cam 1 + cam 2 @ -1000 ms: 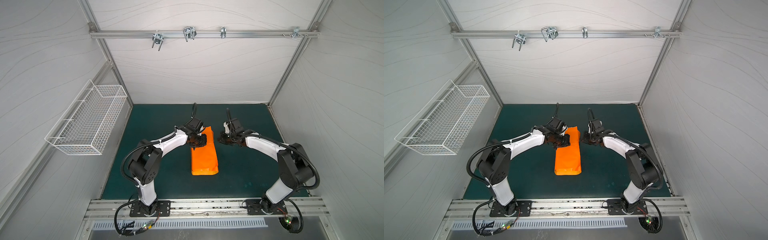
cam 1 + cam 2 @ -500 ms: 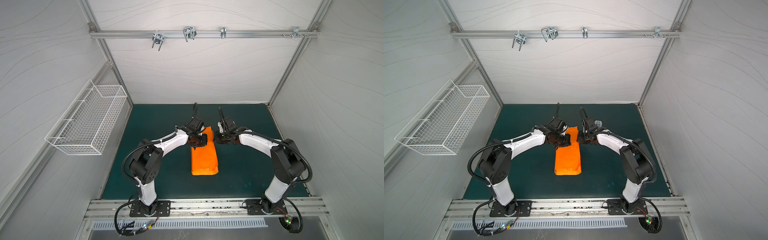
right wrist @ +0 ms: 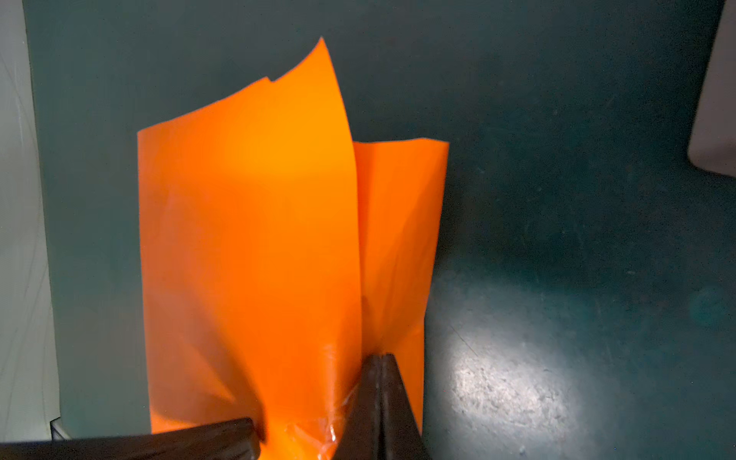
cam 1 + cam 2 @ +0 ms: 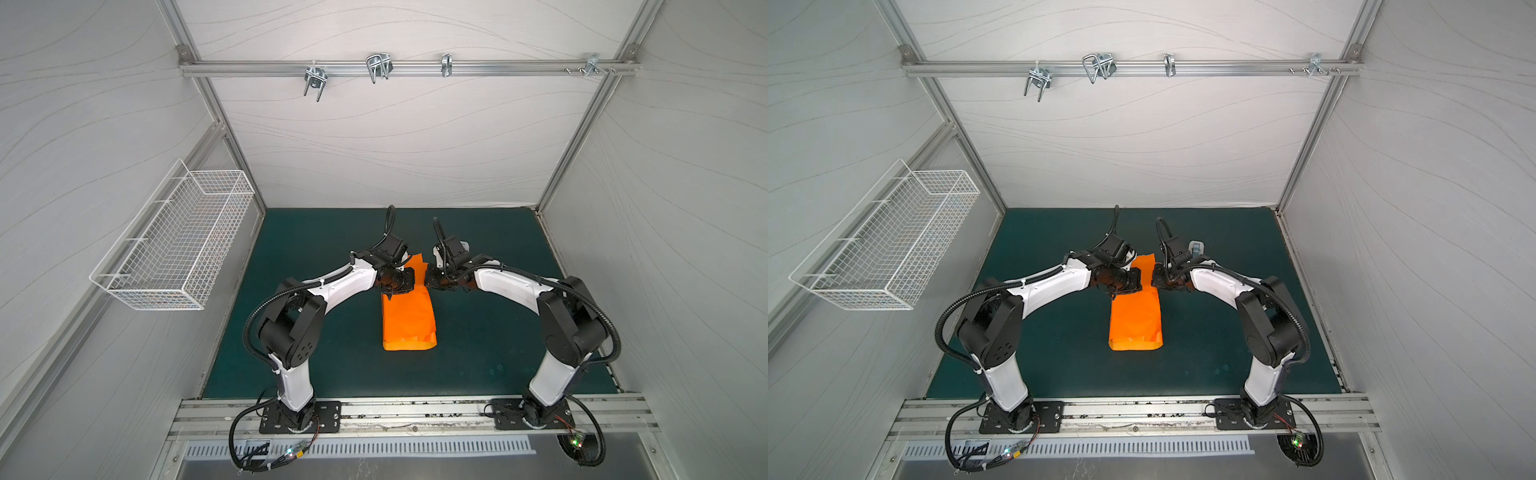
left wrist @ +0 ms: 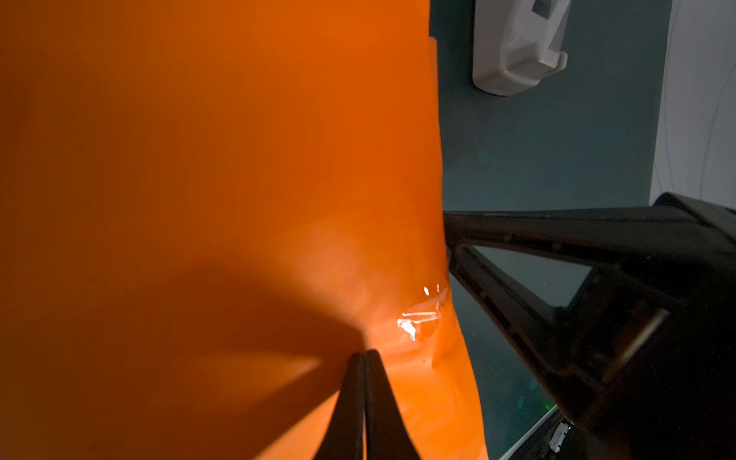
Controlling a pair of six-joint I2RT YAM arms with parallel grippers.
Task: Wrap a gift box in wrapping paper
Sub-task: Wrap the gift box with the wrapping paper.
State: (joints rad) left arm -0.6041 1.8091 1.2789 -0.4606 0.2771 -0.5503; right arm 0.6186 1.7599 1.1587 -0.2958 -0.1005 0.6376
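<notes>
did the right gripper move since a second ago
yes, the right gripper has moved in toward the wrapping paper, which stayed put, closing the earlier gap to the sheet's edge in both top views

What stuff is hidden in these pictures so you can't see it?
- Gift box: no view shows it; only folded wrapping paper is visible.
- Tape dispenser: cut off by the left wrist picture's edge; mostly behind the right arm in a top view.
- Left gripper and right gripper: shut tips meet the paper; whether they pinch it is unclear, and top views are too small.
</notes>
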